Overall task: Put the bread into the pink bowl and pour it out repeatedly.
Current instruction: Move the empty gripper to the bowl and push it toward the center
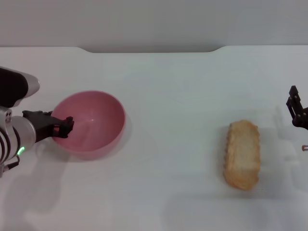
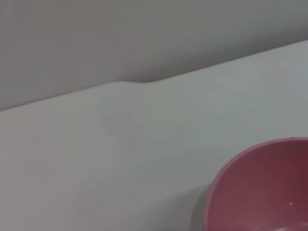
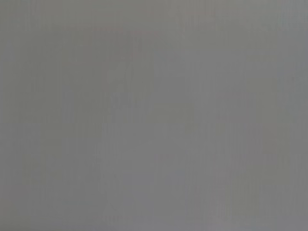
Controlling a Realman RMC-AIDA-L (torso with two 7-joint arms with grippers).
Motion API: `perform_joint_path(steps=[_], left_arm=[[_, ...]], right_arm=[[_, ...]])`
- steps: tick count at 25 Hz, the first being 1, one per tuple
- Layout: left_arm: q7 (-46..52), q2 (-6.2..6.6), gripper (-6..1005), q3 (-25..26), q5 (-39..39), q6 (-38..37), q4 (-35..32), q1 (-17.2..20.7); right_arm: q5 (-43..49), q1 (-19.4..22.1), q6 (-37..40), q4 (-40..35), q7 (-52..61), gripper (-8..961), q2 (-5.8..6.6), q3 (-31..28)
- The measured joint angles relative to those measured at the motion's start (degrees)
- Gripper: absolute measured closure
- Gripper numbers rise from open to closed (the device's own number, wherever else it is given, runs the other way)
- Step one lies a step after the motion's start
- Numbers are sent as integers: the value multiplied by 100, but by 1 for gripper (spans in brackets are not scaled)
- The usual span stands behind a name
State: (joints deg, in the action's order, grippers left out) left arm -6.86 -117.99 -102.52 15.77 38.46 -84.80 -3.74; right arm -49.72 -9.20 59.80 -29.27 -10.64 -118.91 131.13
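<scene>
Bread (image 1: 242, 154) is lying flat on the desk (image 1: 168, 120), pale side up, long axis running near-to-far, well apart from the pink bowl (image 1: 91, 124), probably awaiting pickup. Left tool (image 1: 65, 126) is closing at the bowl's rim, not holding it yet. Right tool (image 1: 297, 111) is hanging beyond the bread; jaw state unclear.

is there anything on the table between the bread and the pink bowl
Nothing visible. In the head view the bread lies on bare white table with open surface all the way to the pink bowl. The left tool sits at the bowl's rim on its far side from the bread; the right tool is beside the bread.
</scene>
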Motion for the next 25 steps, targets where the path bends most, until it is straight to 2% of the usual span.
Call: perform_joint_path(steps=[6, 11, 17, 25], left_arm=[[111, 2, 544, 105, -41, 536, 6, -286], [109, 2, 780, 61, -149, 575, 19, -357], [120, -2, 899, 70, -180, 577, -23, -358], [127, -4, 913, 109, -178, 666, -347, -353]], right_arm=[[82, 10, 18, -17, 0, 368, 0, 0], [116, 9, 29, -34, 0, 370, 0, 0], [120, 8, 17, -45, 0, 371, 0, 0], [121, 23, -17, -89, 1, 374, -9, 0]])
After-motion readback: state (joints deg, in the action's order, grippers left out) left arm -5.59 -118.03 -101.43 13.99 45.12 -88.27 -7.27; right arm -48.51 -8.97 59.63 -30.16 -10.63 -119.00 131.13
